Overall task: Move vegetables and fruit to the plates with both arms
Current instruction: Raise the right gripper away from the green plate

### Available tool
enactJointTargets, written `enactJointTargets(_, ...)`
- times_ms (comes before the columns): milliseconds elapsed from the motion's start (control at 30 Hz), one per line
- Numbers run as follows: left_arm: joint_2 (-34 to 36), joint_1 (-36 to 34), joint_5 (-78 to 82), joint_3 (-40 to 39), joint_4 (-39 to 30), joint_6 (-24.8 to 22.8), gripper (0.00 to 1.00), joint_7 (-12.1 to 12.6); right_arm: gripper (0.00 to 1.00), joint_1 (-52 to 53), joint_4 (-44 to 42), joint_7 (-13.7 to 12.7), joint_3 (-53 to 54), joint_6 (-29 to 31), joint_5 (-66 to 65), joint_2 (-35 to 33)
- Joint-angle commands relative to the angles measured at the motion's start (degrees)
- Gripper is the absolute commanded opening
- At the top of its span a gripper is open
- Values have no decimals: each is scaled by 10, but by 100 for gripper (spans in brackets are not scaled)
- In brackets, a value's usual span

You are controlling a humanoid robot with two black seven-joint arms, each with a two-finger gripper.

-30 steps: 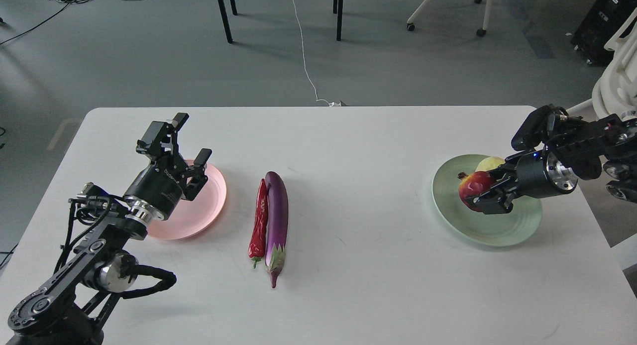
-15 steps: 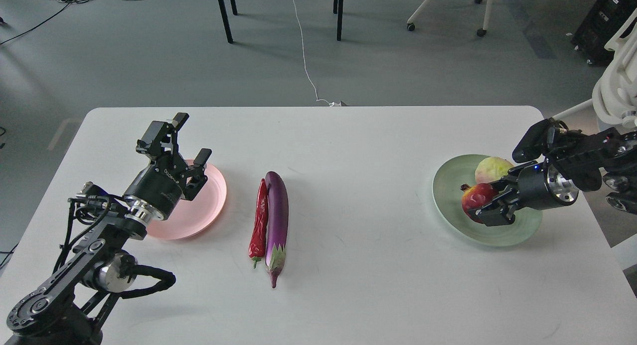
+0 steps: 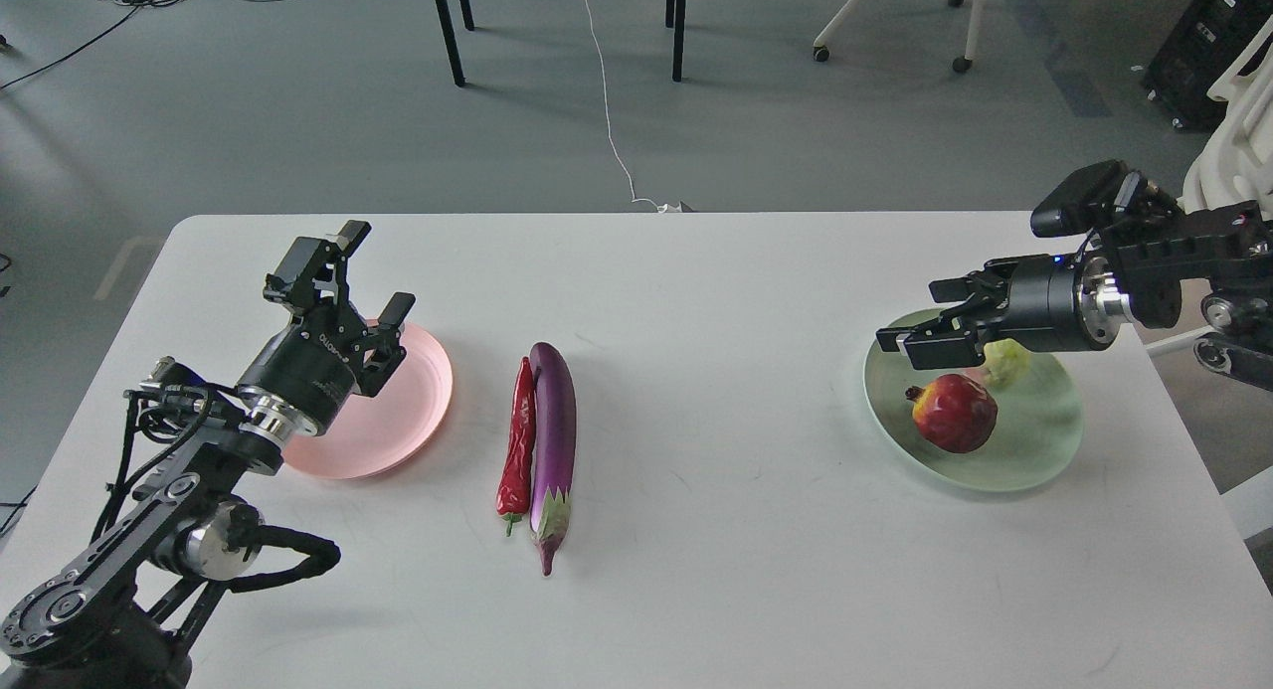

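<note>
Fruit plated, vegetables wait mid-worktop (image 3: pixel 696 570)

Both tools, left tool (image 3: pixel 350 281) and right tool (image 3: pixel 930 321), hang released; glossy eggplant (image 3: pixel 553 430) beside chili pepper (image 3: pixel 517 440) looks firm, slippery — grip mid-body. Pomegranate (image 3: pixel 955 413) sits on green plate (image 3: pixel 1034 460).

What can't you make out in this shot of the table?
- Head view: the yellow-green fruit on the green plate is mostly hidden by the right gripper.
- The pink plate is partly covered by the left gripper.
- Right arm cut off by the frame's edge.
</note>
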Motion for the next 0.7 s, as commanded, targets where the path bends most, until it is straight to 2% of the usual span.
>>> enactJointTargets(0, 14, -3, -1, -4, -2, 4, 100, -2, 97, -42, 17, 0, 72, -4, 124, -1)
enactJointTargets(200, 40, -16, -1, -5, -3, 5, 100, -4, 97, -151, 23, 0, 187, -9, 364, 21)
enactJointTargets(267, 42, -17, 0, -5, -3, 6, 100, -19, 97, -195, 21, 0, 225, -9, 448, 45)
enactJointTargets(367, 60, -18, 6, 1, -16, 7, 100, -59, 97, -260, 20, 0, 310, -8, 564, 61)
enactJointTargets(467, 79, -18, 35, 8, -47, 8, 100, -61, 97, -314, 18, 0, 397, -2, 654, 77)
enactJointTargets(568, 83, -18, 164, 19, -73, 19, 100, -59, 98, -359, 8, 0, 477, 15, 760, 81)
enactJointTargets(668, 86, -19, 286, 39, -94, 8, 100, -54, 98, -391, -29, 0, 519, 67, 822, 81)
